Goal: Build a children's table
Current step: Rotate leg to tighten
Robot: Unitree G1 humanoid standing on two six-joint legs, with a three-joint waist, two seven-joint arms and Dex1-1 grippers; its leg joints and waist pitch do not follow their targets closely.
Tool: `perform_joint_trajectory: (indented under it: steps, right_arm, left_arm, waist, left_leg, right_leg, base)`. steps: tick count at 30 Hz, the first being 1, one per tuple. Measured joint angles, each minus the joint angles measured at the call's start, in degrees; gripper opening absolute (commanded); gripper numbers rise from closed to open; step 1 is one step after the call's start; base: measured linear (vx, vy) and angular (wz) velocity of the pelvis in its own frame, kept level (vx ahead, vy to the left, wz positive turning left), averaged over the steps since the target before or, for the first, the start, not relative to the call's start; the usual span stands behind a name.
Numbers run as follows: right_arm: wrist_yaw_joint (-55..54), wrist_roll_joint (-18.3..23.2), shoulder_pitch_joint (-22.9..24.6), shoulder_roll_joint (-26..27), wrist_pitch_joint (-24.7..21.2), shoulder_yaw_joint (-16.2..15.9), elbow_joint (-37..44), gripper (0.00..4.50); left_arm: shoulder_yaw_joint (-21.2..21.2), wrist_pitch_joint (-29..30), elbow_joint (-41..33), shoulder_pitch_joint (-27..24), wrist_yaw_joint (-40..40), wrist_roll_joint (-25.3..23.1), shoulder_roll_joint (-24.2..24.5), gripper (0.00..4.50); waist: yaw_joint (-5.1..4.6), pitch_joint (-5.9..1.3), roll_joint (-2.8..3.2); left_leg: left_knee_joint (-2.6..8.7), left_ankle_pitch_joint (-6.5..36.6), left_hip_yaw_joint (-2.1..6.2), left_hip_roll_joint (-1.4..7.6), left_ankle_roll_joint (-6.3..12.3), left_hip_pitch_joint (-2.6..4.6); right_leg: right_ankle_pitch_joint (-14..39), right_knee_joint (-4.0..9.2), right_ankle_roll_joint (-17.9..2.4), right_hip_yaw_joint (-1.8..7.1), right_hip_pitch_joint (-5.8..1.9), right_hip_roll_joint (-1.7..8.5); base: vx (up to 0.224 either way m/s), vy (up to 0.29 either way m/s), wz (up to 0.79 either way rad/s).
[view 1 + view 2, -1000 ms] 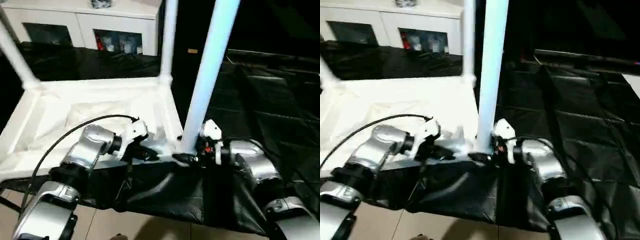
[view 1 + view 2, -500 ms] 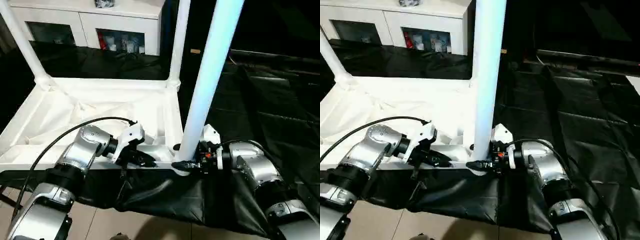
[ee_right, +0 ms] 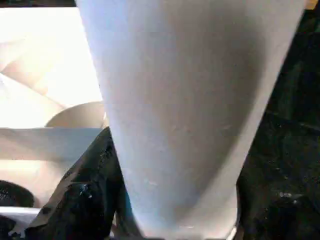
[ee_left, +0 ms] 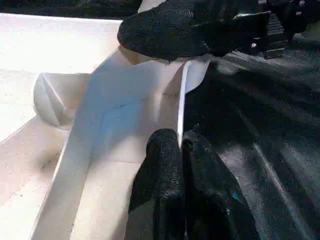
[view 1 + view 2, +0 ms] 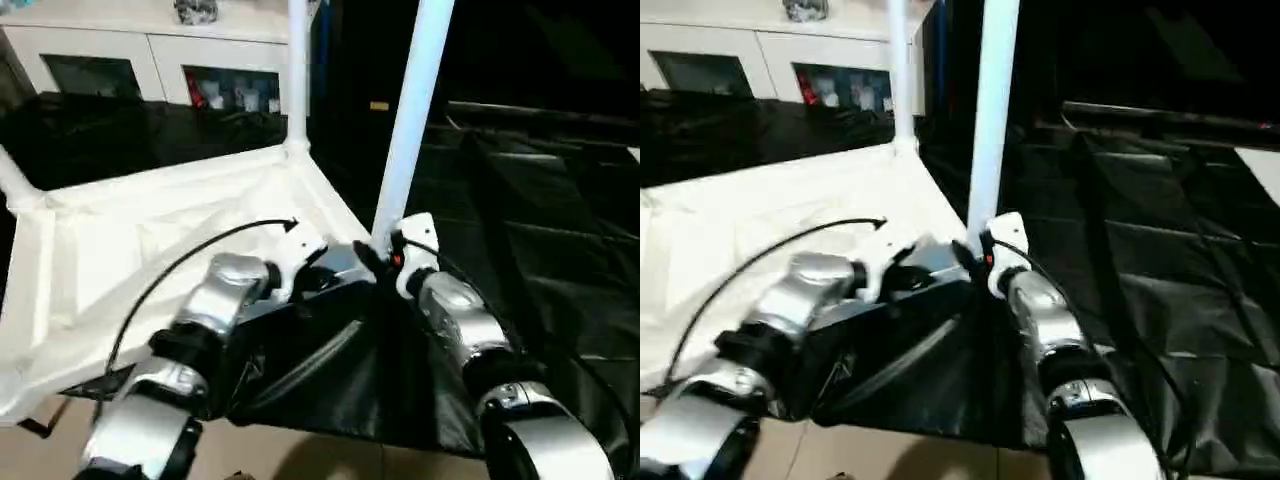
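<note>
Here the biggest thing is the black sheet (image 5: 520, 250) spread over the work table, with the upturned white tabletop (image 5: 150, 240) lying on it, ribbed underside facing up. Behind it, along the far wall, stands a white cabinet (image 5: 150, 50) with glass-fronted doors.

Three white legs are in sight, all upright. One leg (image 5: 296, 70) rises from the socket at the tabletop's far corner nearest the cabinet. Another (image 5: 12, 180) stands at the corner on the left side. The third, nearer leg (image 5: 412, 110) stands at the tabletop's near right corner, close to the dark sheet's folds.

The robot's silver forearms reach in from the near edge. The right tool (image 5: 385, 258) is at the foot of that near leg; in the right wrist view the leg (image 3: 185, 115) rises between its two black fingers (image 3: 85, 200), which stand spread on either side of the tube, though whether they press on it cannot be told. The left tool (image 4: 182, 165) has its fingers pressed together with the thin rim of the tabletop (image 4: 125, 115) nipped between their tips, just beside the same corner. In the left wrist view, a black finger of the right tool (image 4: 170, 30) lies across that corner beyond the rim. A black cable (image 5: 190, 255) arcs over the left forearm.
</note>
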State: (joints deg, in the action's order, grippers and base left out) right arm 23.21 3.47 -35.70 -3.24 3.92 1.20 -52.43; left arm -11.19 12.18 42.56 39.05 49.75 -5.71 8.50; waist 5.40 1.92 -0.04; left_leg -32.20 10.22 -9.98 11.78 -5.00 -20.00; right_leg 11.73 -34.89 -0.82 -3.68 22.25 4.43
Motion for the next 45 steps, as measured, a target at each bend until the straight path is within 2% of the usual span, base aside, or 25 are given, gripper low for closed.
perform_joint_trajectory:
  steps: [2,4,8,13,20,23,26,40,42,45]
  right_arm:
    - [0.0,-0.4,0.0,0.3,0.3,0.2,-0.2,3.48]
    - [0.5,-0.7,0.0,0.4,0.5,0.2,-0.2,3.8]
    - [4.1,-0.7,0.3,0.2,1.4,0.1,-0.1,3.89]
    - [18.5,0.3,3.2,-4.1,2.4,-2.5,3.4,3.89]
    - [38.6,3.2,6.7,-9.7,-2.2,-6.5,11.0,3.89]
    - [44.3,3.4,6.8,-10.6,-3.3,-8.7,12.6,3.89]
    - [48.8,3.8,7.1,-12.0,-5.1,-10.2,14.2,3.59]
    - [52.8,3.7,7.9,-13.7,-9.3,-11.5,18.0,2.66]
    - [50.1,3.4,8.0,-13.1,-8.2,-10.5,17.0,2.63]
    - [39.0,2.4,7.1,-9.9,-5.9,-7.8,13.1,2.62]
  left_arm:
    - [0.0,-0.3,0.0,0.0,-0.2,-0.5,-0.2,0.0]
    - [-0.1,-0.8,-0.2,-0.2,0.0,-0.7,0.0,0.0]
    - [-0.3,-1.5,-1.3,-0.8,2.1,-0.7,1.3,0.0]
    - [-0.8,-2.5,-3.6,-2.4,9.5,0.8,5.0,0.0]
    - [-2.1,-3.3,-5.2,-3.7,22.1,2.7,10.2,0.0]
    - [-3.6,-3.3,-6.1,-3.7,25.9,3.1,11.1,0.0]
    - [-4.5,-3.0,-6.9,-3.8,28.8,3.6,12.4,0.0]
    - [-5.0,-2.2,-8.6,-5.0,31.6,4.3,13.2,0.0]
    - [-4.6,-2.2,-8.3,-5.0,29.2,4.1,12.6,0.0]
    - [-3.0,-2.6,-6.6,-4.5,22.1,2.4,10.4,0.0]
  waist:
    - [0.01,0.0,0.01]
    - [-0.06,0.0,0.01]
    - [-0.29,0.02,-0.01]
    - [-0.42,0.01,-0.01]
    - [0.21,0.02,-0.01]
    - [1.06,0.02,-0.01]
    - [1.32,0.03,0.0]
    - [1.74,0.04,-0.02]
    - [1.77,0.04,-0.02]
    - [1.09,0.02,-0.05]
  left_leg:
    - [0.03,0.0,0.01,0.02,0.0,-0.01]
    - [0.02,0.0,0.01,0.02,0.0,-0.01]
    - [0.11,0.0,0.0,0.02,0.0,-0.04]
    - [0.36,0.0,-0.01,0.1,0.02,-0.07]
    - [0.3,0.0,-0.01,0.14,0.01,-0.07]
    - [0.16,0.0,-0.01,0.14,0.01,0.0]
    - [0.08,0.0,-0.02,0.14,0.01,-0.04]
    - [0.11,0.0,-0.01,0.13,0.01,-0.05]
    - [0.09,0.0,-0.02,0.13,0.0,-0.02]
    - [0.06,0.0,0.0,0.11,-0.01,0.23]
  right_leg:
    - [0.0,0.0,0.0,-0.04,0.01,0.0]
    - [0.0,0.0,0.0,-0.04,0.01,0.0]
    - [0.0,0.04,0.0,-0.04,0.1,0.0]
    - [0.2,0.04,0.0,-0.12,0.18,-0.1]
    - [0.2,-0.04,0.0,-0.15,0.21,-0.1]
    - [0.2,-0.04,0.0,-0.14,0.16,-0.06]
    - [0.2,-0.04,0.0,-0.11,0.16,-0.04]
    - [0.2,-0.04,0.0,-0.13,0.16,-0.02]
    - [0.2,-0.05,0.0,-0.12,0.09,-0.02]
    - [0.4,-0.05,0.3,-0.09,-0.21,-0.02]
  base:
    - [0.0,0.0,0.0]
    - [0.0,0.0,0.0]
    - [0.0,0.0,0.0]
    - [0.0,0.0,0.0]
    - [0.0,0.0,0.0]
    - [0.0,0.0,0.0]
    - [0.0,0.0,0.0]
    - [0.0,0.0,0.0]
    - [0.0,0.0,0.0]
    - [0.0,0.0,0.0]
